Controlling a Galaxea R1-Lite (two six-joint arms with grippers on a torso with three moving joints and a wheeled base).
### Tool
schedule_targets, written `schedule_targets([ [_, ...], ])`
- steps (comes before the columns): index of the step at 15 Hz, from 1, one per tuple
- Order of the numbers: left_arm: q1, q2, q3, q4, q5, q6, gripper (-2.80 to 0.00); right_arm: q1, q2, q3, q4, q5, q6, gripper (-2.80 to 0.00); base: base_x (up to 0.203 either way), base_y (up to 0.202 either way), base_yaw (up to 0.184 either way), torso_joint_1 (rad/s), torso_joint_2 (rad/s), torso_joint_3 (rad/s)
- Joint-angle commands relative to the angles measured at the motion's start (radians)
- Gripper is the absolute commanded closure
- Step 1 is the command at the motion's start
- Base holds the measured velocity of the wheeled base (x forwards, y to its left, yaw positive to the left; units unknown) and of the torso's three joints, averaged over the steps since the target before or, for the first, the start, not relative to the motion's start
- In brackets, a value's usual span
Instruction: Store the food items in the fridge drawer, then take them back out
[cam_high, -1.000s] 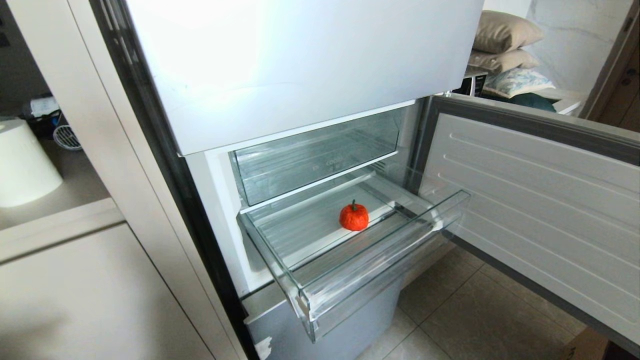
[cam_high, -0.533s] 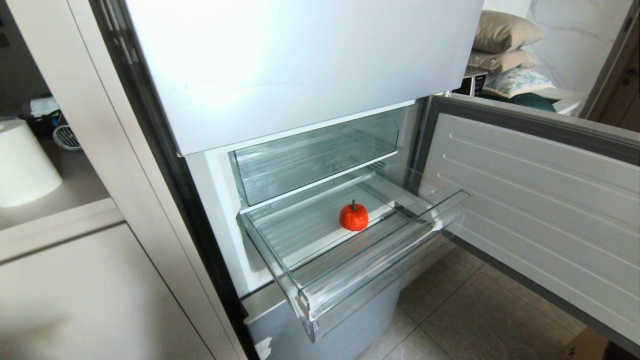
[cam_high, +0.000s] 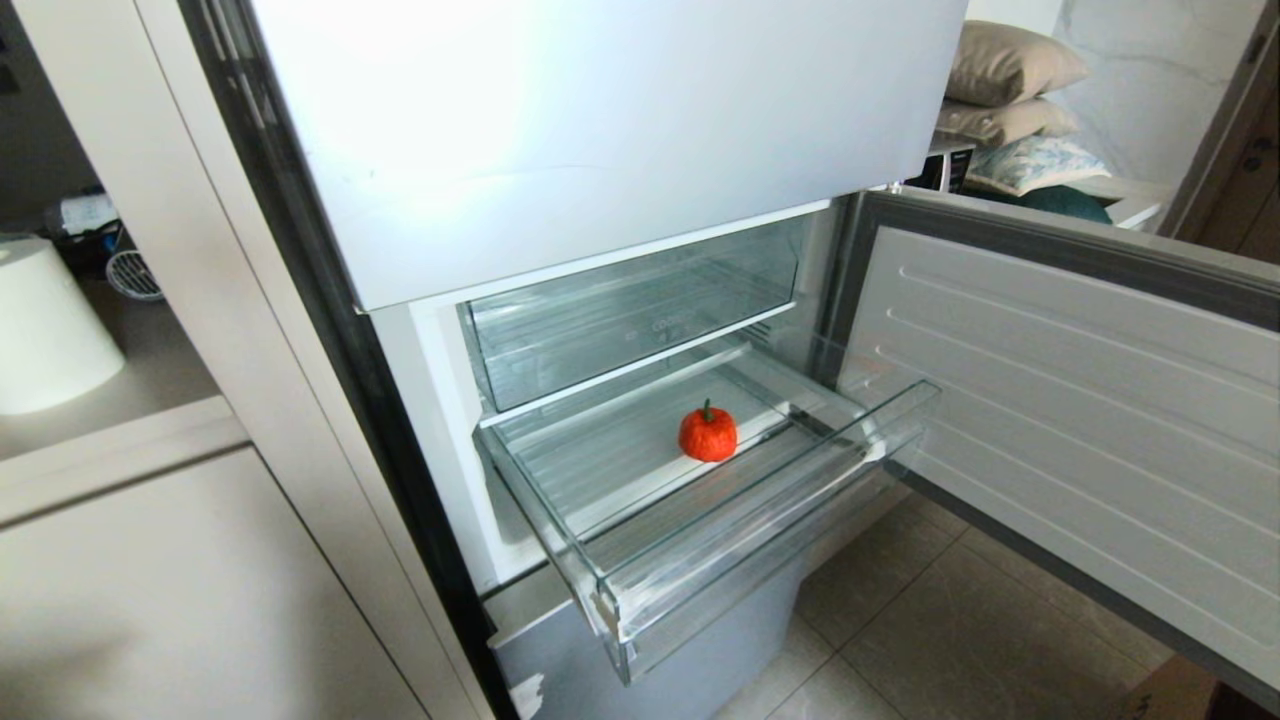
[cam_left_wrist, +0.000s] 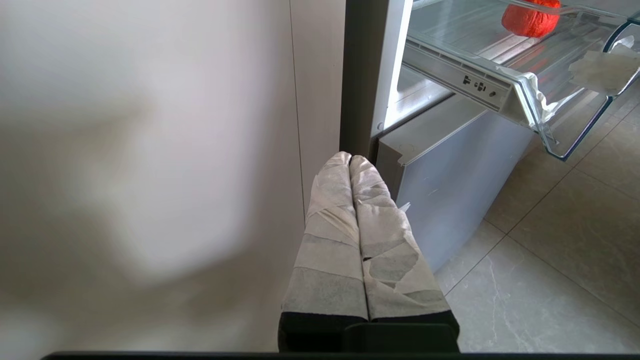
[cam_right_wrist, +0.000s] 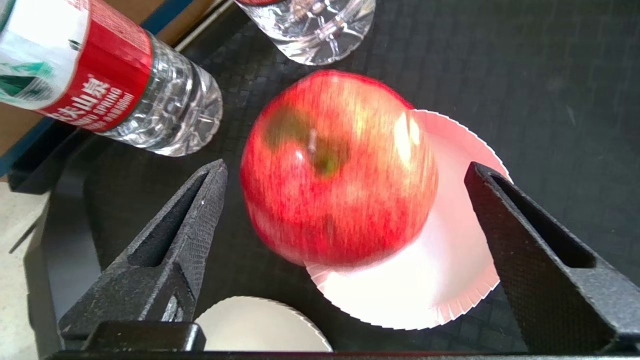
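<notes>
Orange-red and lumpy, the little fruit (cam_high: 708, 433) sits on the ribbed floor of the fridge drawer (cam_high: 760, 560), which is pulled out under the upper clear bin (cam_high: 640, 320) with the fridge door (cam_high: 1080, 400) swung wide. So one item is stored, by the look of it, and neither hand is anywhere near it.

Now look where your right hand (cam_right_wrist: 345, 200) is: off at a dark tray (cam_right_wrist: 550, 75), fingers (cam_right_wrist: 190, 215) spread wide with a red apple (cam_right_wrist: 337, 170) sitting between them, not touching either finger. The apple rests on a white paper plate (cam_right_wrist: 450, 280); nothing is gripped. Just beyond the fingertips lie two water bottles, one with a red label (cam_right_wrist: 100, 85) and one clear end (cam_right_wrist: 315, 25), and a second paper plate (cam_right_wrist: 260, 325) shows back by the palm.

Your left hand (cam_left_wrist: 350, 160) is parked, taped fingers pressed together and empty, with the cabinet panel (cam_left_wrist: 150, 150) beside it and the drawer's corner up ahead of its tips.

My read: you're partway through the storing half. I'd guess the apple goes into the drawer next, and the whole taking-out half is still to come. The drawer stands open.
</notes>
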Motion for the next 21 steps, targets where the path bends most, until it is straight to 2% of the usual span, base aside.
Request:
schedule_targets([
  [1, 0.000, 0.000, 0.000, 0.001, 0.001, 0.000, 0.00, 0.001, -0.018, 0.000, -0.002, 0.005, 0.002, -2.80, 0.000, 0.000, 0.000, 0.000, 0.00, 0.000],
  [7, 0.000, 0.000, 0.000, 0.001, 0.001, 0.000, 0.00, 0.002, -0.162, 0.033, 0.016, 0.009, 0.007, -2.80, 0.000, 0.000, 0.000, 0.000, 0.00, 0.000],
  [8, 0.000, 0.000, 0.001, 0.001, 0.001, 0.000, 0.00, 0.002, -0.204, 0.049, 0.019, 0.008, 0.014, -0.63, 0.000, 0.000, 0.000, 0.000, 0.00, 0.000],
  [9, 0.000, 0.000, 0.000, 0.001, 0.001, 0.000, 0.00, 0.000, -0.249, 0.067, 0.021, 0.007, 0.022, 0.00, 0.000, 0.000, 0.000, 0.000, 0.00, 0.000],
  [13, 0.000, 0.000, 0.000, 0.001, 0.001, 0.000, 0.00, -0.007, -0.522, 0.138, 0.028, 0.005, 0.068, 0.00, 0.000, 0.000, 0.000, 0.000, 0.00, 0.000],
  [17, 0.000, 0.000, 0.000, 0.001, 0.001, 0.000, 0.00, 0.014, -0.914, 0.244, 0.027, 0.023, 0.093, 0.00, 0.000, 0.000, 0.000, 0.000, 0.00, 0.000],
  [19, 0.000, 0.000, 0.001, 0.001, 0.001, 0.000, 0.00, 0.103, -1.128, 0.312, 0.023, 0.056, 0.089, 0.00, 0.000, 0.000, 0.000, 0.000, 0.00, 0.000],
  [20, 0.000, 0.000, 0.000, 0.001, 0.001, 0.000, 0.00, 0.189, -1.246, 0.357, 0.021, 0.068, 0.075, 0.00, 0.000, 0.000, 0.000, 0.000, 0.00, 0.000],
  [21, 0.000, 0.000, 0.000, 0.001, 0.001, 0.000, 0.00, 0.317, -1.351, 0.414, 0.022, 0.077, 0.045, 0.00, 0.000, 0.000, 0.000, 0.000, 0.00, 0.000],
])
